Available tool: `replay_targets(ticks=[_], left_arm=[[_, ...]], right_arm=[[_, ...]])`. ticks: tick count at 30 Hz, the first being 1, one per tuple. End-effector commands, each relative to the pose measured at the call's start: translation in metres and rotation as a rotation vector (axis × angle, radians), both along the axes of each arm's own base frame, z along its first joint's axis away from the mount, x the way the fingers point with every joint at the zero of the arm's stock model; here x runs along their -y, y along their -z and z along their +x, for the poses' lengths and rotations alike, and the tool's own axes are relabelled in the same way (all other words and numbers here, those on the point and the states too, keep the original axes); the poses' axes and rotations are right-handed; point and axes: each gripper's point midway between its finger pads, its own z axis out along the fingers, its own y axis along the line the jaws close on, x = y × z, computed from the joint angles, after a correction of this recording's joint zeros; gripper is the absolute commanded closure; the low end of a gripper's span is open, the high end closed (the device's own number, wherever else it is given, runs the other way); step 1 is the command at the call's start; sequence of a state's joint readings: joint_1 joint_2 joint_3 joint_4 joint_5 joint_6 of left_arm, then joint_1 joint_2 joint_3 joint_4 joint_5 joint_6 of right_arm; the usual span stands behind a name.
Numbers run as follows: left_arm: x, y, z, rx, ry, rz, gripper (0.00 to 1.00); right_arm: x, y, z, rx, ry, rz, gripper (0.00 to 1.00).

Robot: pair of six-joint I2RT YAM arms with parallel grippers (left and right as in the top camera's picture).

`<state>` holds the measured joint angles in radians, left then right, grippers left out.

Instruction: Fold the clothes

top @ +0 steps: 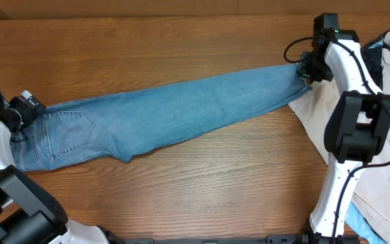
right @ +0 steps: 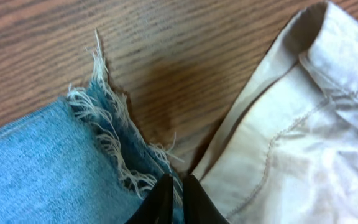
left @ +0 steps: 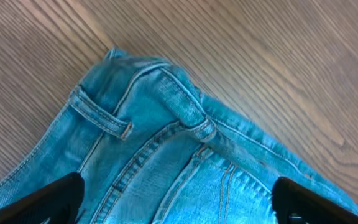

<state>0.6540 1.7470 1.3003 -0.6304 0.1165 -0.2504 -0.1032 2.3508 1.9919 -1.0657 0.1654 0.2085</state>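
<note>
So the jeans (top: 175, 112) lie stretched long-ways across the counter (top: 181, 41), waistband at the left and frayed hem at the right. The left claw (left: 176, 202) hangs wide apart right over the waistband, and the right claw (right: 174, 199) looks pinched on the hem. Each arm's got its own end.

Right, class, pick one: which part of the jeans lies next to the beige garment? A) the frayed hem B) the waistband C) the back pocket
A: the jeans end in a frayed hem right beside the beige garment, while the waistband lies at the far end.
</note>
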Motion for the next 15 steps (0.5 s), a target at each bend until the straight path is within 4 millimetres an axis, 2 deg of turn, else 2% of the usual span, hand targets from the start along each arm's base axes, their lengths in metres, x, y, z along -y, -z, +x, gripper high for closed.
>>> replay_targets(ticks=[1,2,3,4,5,6,10,15], left_arm=[[-0.009,-0.009,0.001,0.016,-0.043,0.039,0.28],[-0.011,-0.010,0.001,0.015,-0.035,0.055,0.43],[-0.012,-0.011,0.002,0.018,-0.028,0.062,0.70],[-0.012,-0.012,0.003,0.024,-0.028,0.064,0.84],[-0.013,-0.012,0.004,0.028,-0.029,0.067,0.92],[-0.013,-0.013,0.005,0.033,-0.028,0.069,0.96],[-0.010,-0.012,0.007,0.034,-0.019,0.063,0.96],[-0.005,0.002,0.003,0.009,-0.016,0.044,0.96]], right_arm=[[0.003,-0.021,0.008,0.047,0.003,-0.019,0.90],[0.003,-0.021,0.007,0.045,0.003,-0.018,0.90],[0.003,-0.021,0.007,0.044,0.003,-0.018,0.90],[0.003,-0.021,0.007,0.044,0.003,-0.018,0.90],[0.003,-0.021,0.007,0.043,0.004,-0.018,0.90],[0.003,-0.021,0.007,0.043,0.004,-0.018,0.90],[0.003,-0.020,0.006,0.041,0.004,-0.017,0.89],[0.003,-0.020,0.006,0.041,0.004,-0.017,0.89]])
